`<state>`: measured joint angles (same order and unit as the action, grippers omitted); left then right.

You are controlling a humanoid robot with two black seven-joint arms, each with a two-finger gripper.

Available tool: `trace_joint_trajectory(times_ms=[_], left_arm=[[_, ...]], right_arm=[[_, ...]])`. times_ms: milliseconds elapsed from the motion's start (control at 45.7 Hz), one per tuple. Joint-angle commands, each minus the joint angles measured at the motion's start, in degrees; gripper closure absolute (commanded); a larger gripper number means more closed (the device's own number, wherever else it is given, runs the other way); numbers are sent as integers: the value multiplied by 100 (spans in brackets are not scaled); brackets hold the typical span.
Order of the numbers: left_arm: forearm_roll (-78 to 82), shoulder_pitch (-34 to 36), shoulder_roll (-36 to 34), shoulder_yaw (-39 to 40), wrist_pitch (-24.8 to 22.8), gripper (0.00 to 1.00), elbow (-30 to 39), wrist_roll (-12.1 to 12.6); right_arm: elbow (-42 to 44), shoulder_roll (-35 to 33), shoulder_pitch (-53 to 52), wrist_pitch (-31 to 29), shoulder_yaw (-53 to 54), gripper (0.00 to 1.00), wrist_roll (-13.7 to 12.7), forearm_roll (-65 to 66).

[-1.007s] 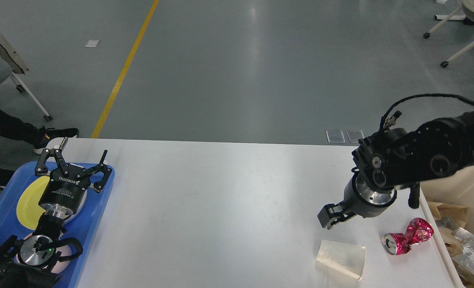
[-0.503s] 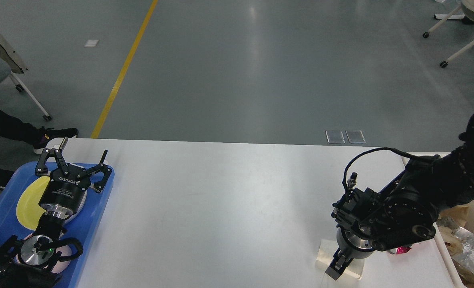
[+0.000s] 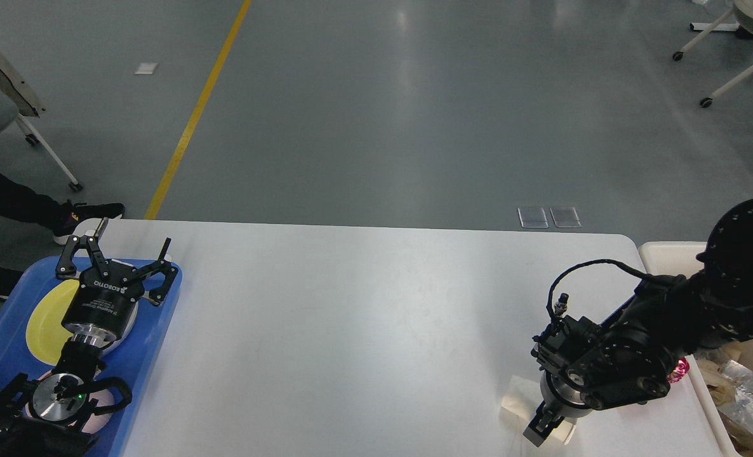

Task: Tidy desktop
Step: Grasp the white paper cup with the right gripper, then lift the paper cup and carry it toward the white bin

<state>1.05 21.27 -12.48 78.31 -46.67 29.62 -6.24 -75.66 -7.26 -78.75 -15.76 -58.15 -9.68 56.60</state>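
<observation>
Counter (image 3: pixel 351 330): one white rectangular top with rounded corners, matte, filling the lower half of the head view. At its left edge sits one blue tray (image 3: pixel 151 346) carrying one yellow plate (image 3: pixel 46 314). The left hand (image 3: pixel 122 254) hovers above that tray with its two fingers spread wide and nothing between them. Near the front right corner lies one pale, thin, creased sheet; the right hand (image 3: pixel 545 431) points down at it, its fingers wide apart at the sheet, though whether they grip it cannot be determined. One crushed pink can (image 3: pixel 680 369) shows only as a sliver behind the right arm. One beige bin (image 3: pixel 668 257) beside the counter's right edge holds crumpled paper and foil. The room has a glossy grey floor (image 3: pixel 414 114) with one yellow line (image 3: pixel 192 114).
</observation>
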Motion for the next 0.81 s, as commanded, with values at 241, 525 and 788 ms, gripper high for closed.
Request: trace_joint_trajectory(times_ms=[241,525,788], left_arm=[[0,0,0,0,0,3,0,0],[0,0,0,0,0,3,0,0],[0,0,0,0,0,3,0,0]], right_arm=[[52,32,9,73,58,54,-8,-351],[25,-12,-70,125,58,100,-8,-1124],[-62,-179,-421,125,128,100,80,-2126]])
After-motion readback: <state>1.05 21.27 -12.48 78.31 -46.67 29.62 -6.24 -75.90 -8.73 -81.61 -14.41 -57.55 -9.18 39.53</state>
